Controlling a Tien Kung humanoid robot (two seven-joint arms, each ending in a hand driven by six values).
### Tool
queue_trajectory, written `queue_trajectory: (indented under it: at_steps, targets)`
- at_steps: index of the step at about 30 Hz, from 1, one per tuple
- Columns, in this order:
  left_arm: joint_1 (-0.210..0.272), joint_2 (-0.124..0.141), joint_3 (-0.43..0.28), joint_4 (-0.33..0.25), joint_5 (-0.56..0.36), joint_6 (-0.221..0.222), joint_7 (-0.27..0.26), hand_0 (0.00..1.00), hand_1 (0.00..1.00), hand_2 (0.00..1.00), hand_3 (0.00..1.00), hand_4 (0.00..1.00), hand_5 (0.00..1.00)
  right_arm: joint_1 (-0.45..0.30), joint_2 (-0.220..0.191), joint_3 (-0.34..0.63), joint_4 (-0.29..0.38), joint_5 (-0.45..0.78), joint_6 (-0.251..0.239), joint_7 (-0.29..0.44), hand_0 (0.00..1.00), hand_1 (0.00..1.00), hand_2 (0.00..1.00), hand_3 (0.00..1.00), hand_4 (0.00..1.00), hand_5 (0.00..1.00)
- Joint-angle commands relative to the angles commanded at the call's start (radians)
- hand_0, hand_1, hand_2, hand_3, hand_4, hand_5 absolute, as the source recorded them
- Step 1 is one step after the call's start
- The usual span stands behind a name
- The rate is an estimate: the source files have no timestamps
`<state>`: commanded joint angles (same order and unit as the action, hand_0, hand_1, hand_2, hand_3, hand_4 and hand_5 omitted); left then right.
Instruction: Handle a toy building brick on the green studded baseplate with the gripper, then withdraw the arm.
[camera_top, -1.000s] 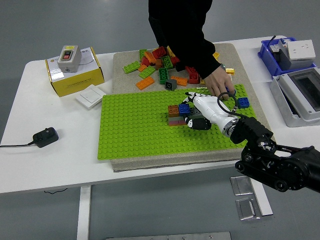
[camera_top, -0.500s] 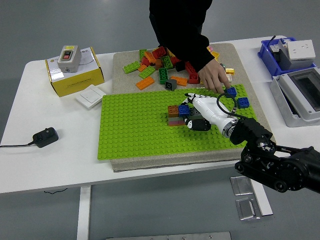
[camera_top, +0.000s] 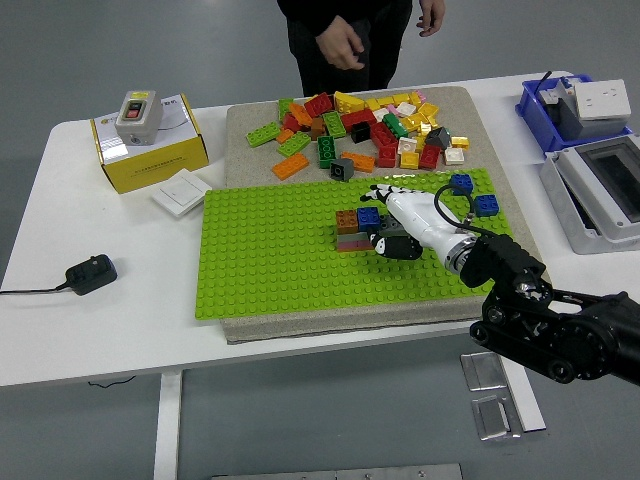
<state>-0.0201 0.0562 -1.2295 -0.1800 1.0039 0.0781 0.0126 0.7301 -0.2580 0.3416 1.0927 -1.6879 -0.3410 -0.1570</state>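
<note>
The green studded baseplate (camera_top: 280, 255) lies in the middle of the table on a beige mat. Near its centre right stands a small stack of an orange, a blue and a grey brick (camera_top: 356, 229). My right hand (camera_top: 392, 232), white with black joints, reaches in from the lower right and its fingers are held open at the stack's right side, at the blue brick (camera_top: 369, 217). Two more blue bricks (camera_top: 461, 184) (camera_top: 487, 205) sit on the baseplate's right end. My left arm is out of sight.
Several loose bricks (camera_top: 360, 125) lie in a heap on the mat behind the baseplate. A person (camera_top: 345, 40) stands at the far side, hands lifted off the table. A yellow box (camera_top: 150, 140), a white switch plate (camera_top: 180, 192) and a black adapter (camera_top: 90, 273) are left; blue bin (camera_top: 570, 110) and grey box (camera_top: 600, 195) right.
The person's hand, which was at the blue brick on the baseplate's right end, has pulled back off the table to the far side. My right hand has stayed at the stack.
</note>
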Motion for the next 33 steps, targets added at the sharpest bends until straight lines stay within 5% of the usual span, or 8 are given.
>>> queue_trajectory:
  at_steps: [18, 33]
  targets:
    - [-0.002, -0.001, -0.005, 0.0, -0.001, -0.016, -0.016, 0.66, 0.659, 0.568, 0.592, 0.156, 0.681, -0.002, -0.005, 0.004, 0.012, 0.019, -0.003, 0.017, 0.831, 0.903, 0.97, 0.839, 0.507, 0.341]
    - [0.003, -0.004, 0.0, 0.0, -0.011, -0.026, -0.041, 0.66, 0.658, 0.567, 0.592, 0.158, 0.681, -0.054, -0.057, 0.089, 0.148, 0.099, -0.008, 0.044, 0.835, 0.905, 0.98, 0.878, 0.519, 0.342]
